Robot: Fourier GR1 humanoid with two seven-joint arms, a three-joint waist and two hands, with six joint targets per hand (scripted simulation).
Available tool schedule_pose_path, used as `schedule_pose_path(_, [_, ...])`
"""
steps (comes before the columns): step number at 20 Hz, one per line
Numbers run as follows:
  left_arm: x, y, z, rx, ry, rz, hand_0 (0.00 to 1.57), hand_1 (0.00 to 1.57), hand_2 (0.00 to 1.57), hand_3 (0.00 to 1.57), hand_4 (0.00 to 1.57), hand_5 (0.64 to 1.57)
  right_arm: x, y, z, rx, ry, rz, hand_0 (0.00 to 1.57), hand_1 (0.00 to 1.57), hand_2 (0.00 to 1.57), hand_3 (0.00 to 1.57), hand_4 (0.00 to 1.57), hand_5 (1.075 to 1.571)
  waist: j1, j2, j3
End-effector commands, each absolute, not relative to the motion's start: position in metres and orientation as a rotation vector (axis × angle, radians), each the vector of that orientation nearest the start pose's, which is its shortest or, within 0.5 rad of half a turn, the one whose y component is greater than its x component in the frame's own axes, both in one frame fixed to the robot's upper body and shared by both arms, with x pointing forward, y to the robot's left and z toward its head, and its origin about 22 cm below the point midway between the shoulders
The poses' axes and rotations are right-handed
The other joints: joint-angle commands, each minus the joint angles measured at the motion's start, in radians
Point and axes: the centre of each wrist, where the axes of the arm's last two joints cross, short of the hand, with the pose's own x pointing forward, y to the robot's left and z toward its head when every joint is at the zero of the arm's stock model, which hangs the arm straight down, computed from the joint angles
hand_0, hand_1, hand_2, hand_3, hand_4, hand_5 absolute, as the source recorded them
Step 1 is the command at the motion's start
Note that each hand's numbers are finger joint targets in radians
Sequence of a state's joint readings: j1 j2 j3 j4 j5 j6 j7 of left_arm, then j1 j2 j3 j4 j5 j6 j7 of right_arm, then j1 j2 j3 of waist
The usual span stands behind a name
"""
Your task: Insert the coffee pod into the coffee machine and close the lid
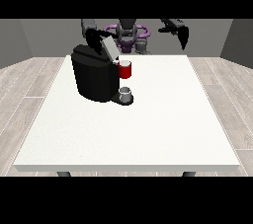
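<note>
Elevated front view across table (148, 134), facing robot (128, 33)

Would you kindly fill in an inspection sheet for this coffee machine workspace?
Surface: white table, mostly bare.
Job's things: black coffee machine at the view's left, grey lid raised; red part at its front; small grey cup on its base. Coffee pod: cannot tell.
Clutter: nothing seen.
Hands: hand at the view's left by the lid; hand at the view's right raised, away from the machine.
Cables: nothing seen.
Surroundings: wooden floor, grey walls.
</note>
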State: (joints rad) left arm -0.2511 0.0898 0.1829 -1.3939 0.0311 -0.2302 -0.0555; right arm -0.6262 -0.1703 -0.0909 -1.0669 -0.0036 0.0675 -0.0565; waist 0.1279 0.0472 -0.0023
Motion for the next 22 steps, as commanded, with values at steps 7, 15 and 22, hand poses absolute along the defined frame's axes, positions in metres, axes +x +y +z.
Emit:
schedule_pose_path(7, [0.304,0.270,0.026,-0.040,-1.687,-0.127,0.00,0.00,0.00,0.00,0.00,1.571,0.389,-0.187,0.066,0.043,-1.705,0.308,0.00,0.00,0.00,0.00,0.00,1.571,-0.015,0.010,0.0023])
schedule_pose_path(15, [0.301,0.291,0.014,-0.030,-1.678,-0.116,0.00,0.00,0.00,0.00,0.14,1.571,0.402,-0.168,0.105,0.018,-1.749,0.415,0.00,0.00,0.00,0.00,0.14,1.571,-0.009,0.018,0.0020])
schedule_pose_path(22, [0.306,0.279,0.025,-0.042,-1.669,-0.115,0.00,0.00,0.00,0.00,0.14,1.571,0.408,-0.164,0.104,-0.036,-1.788,0.464,0.00,0.00,0.00,0.00,0.12,1.571,0.021,0.030,0.0024])
